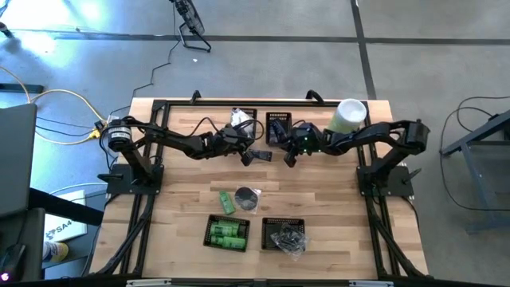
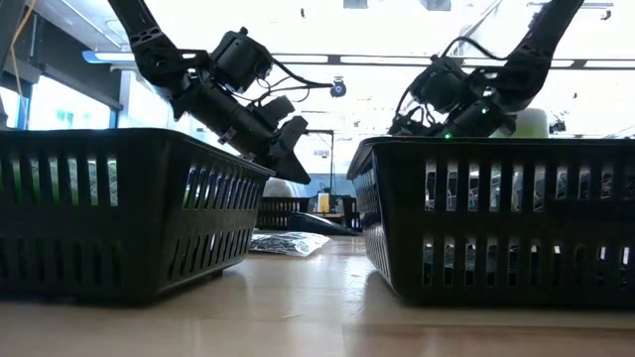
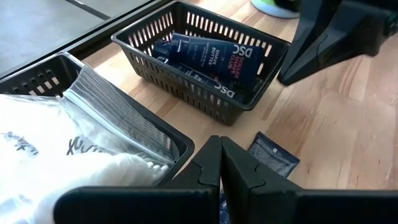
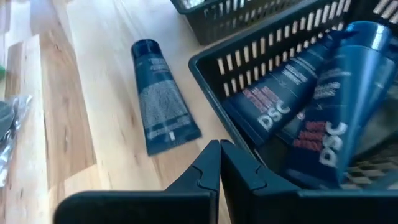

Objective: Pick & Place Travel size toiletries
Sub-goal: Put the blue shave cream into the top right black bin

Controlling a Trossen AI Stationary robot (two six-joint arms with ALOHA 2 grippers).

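At the far middle of the table, the left gripper (image 1: 256, 156) hangs clenched and empty, its dark angular fingers (image 3: 214, 163) pressed flat together just beside the near edge of a black slotted plastic basket (image 3: 37, 84) that holds crinkly white packets (image 3: 56, 155). The right gripper (image 1: 290, 158) sits close beside it, also pinched shut on nothing, at the near edge of a second slatted basket (image 3: 186, 87) filled with smooth dark blue tubes (image 4: 323, 118) printed in white lettering. One flat dark blue tube (image 4: 158, 99) with a round cap lies loose on the pale wood between the two grippers. A tall pale-green cylinder (image 1: 348, 115) with a white lid stands at the far right. Nearer, a green tube (image 1: 226, 201) and a grey disc (image 1: 248, 198) lie on the planks. At the near edge, one mesh basket (image 1: 228, 232) contains bright green tubes and another basket (image 1: 285, 236) holds clear-wrapped dark pieces.
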